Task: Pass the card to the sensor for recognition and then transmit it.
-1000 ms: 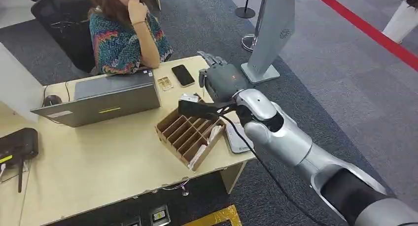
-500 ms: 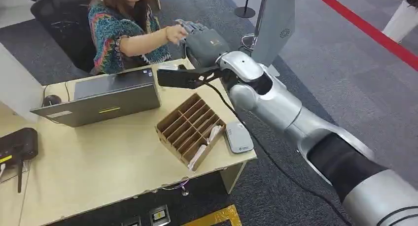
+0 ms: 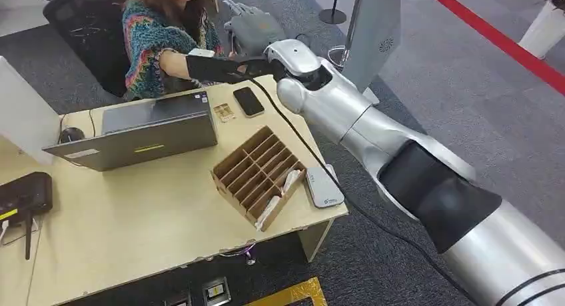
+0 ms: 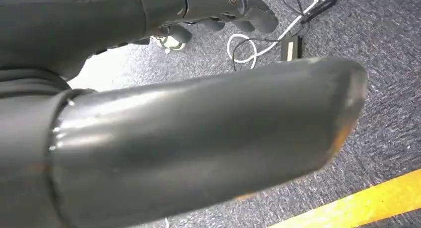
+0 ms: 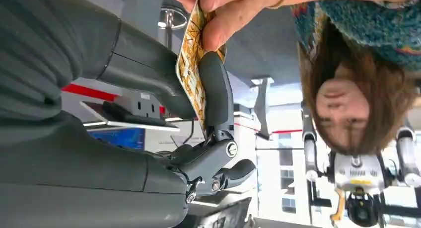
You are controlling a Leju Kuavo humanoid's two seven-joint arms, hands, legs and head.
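My right hand (image 3: 253, 27) is stretched out past the desk's far edge, up at the seated person (image 3: 160, 43). It pinches a yellow patterned card (image 5: 190, 71) between the thick thumb (image 5: 144, 69) and a dark finger (image 5: 216, 91). The person's hand (image 5: 226, 7) grips the same card at its outer end. The sensor, a flat grey-white pad (image 3: 324, 186), lies at the desk's near right corner, well apart from my hand. My left hand (image 4: 188, 138) hangs over carpet and holds nothing, its fingers (image 4: 243, 9) away from the thumb.
On the desk (image 3: 133, 226) stand a cardboard divider box (image 3: 256, 176), a grey laptop (image 3: 143, 129), a black phone (image 3: 248, 101), a small card (image 3: 223, 113) and a black device (image 3: 23, 196). A grey kiosk stand (image 3: 373, 33) rises right of my arm.
My right arm swung from above the box by the sensor up and back toward the person. The person reached out an arm and took hold of the card's end.
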